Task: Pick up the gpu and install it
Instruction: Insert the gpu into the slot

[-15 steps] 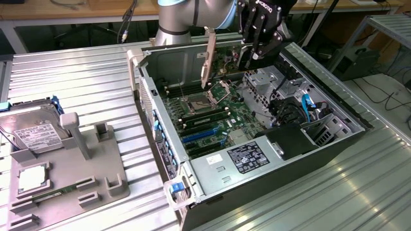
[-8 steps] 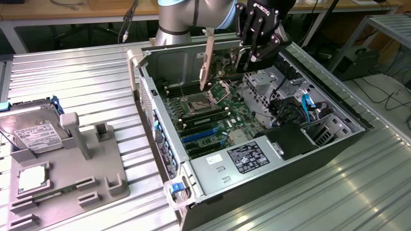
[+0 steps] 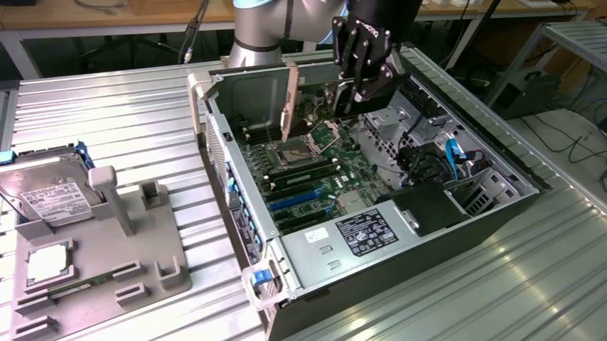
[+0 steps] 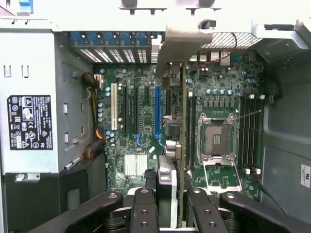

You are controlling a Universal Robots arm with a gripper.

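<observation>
My gripper (image 3: 353,99) hangs over the open computer case (image 3: 493,153), above the motherboard (image 3: 323,177). It is shut on the gpu (image 4: 181,126), which I see edge-on as a thin dark slab running away from my fingers (image 4: 146,208). The card's pale silvery bracket (image 4: 187,41) points toward the case's rear slot openings. In the exterior view the bracket (image 3: 290,99) stands upright to the gripper's left. The card floats clear of the board, between the blue expansion slot (image 4: 157,114) and the empty CPU socket (image 4: 216,138).
A power supply (image 3: 365,234) with a black label fills the near end of the case. Cables and drive bays (image 3: 446,163) sit on the exterior view's right. Outside, a grey fixture (image 3: 142,234) holds a silver hard drive (image 3: 52,195) and a square CPU chip (image 3: 47,264).
</observation>
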